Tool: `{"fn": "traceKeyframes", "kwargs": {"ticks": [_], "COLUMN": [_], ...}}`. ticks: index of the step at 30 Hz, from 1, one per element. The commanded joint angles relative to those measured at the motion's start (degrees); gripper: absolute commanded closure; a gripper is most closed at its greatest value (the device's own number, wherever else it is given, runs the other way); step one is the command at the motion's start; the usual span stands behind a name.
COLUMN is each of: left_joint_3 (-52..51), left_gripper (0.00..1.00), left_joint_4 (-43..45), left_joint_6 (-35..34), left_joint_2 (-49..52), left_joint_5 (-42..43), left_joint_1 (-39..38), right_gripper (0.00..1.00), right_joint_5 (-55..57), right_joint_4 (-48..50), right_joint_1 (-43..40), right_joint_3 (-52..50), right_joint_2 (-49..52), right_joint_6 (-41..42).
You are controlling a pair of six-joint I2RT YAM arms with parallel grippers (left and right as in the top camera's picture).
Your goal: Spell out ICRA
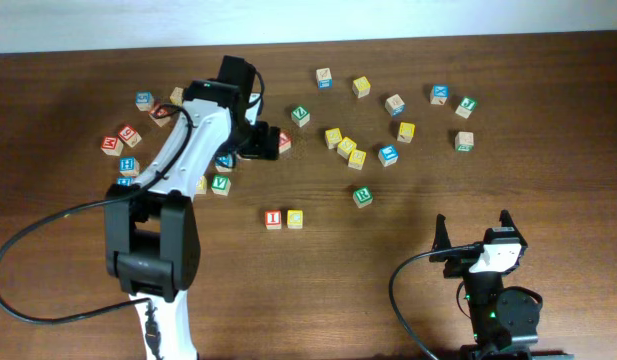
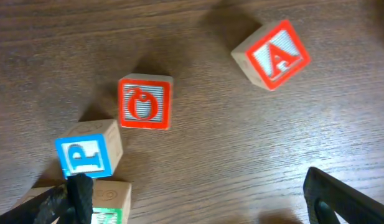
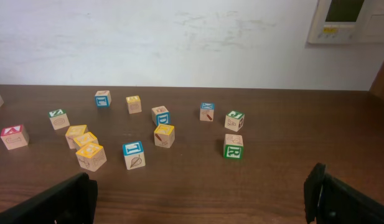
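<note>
The red I cube and the yellow C cube sit side by side at mid table. The red A cube lies just right of my left gripper. In the left wrist view the A is far ahead at upper right, and the open, empty jaws are over cubes at the left and bare wood at the right. A green R face shows ahead of my open, empty right gripper, which is parked at the front right. A green-topped cube lies right of the C; its letter is R.
A red O cube, a blue P cube and a green-faced cube crowd the left finger. Several other cubes lie at the back left and back right. The left arm spans the left side.
</note>
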Motion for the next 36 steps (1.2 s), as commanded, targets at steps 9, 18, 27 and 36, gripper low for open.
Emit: {"fn": "traceKeyframes", "kwargs": {"ticks": [9, 18, 27, 36], "left_joint_3": [-0.11, -0.11, 8.33, 8.31], "left_gripper": [0.01, 0.01, 0.01, 0.01], "left_joint_4": [-0.31, 1.44, -0.96, -9.14], "left_joint_6": [1.09, -0.2, -1.51, -10.56], "left_joint_2": [0.11, 0.11, -4.59, -5.16], "left_joint_5": [-0.24, -0.26, -1.07, -0.81], "left_joint_1": [-9.09, -12.59, -6.93, 13.38], "right_gripper": [0.02, 0.02, 0.02, 0.02], "right_joint_5": [0.68, 0.68, 0.68, 0.68], "right_joint_4": [-0.33, -0.35, -0.35, -0.35], "right_joint_1": [-0.42, -0.42, -0.42, -0.42], "right_joint_3": [-0.31, -0.31, -0.31, -0.31], "right_joint_2": [-0.37, -0.37, -0.37, -0.37], "right_joint_6": [0.2, 0.2, 0.2, 0.2]}}
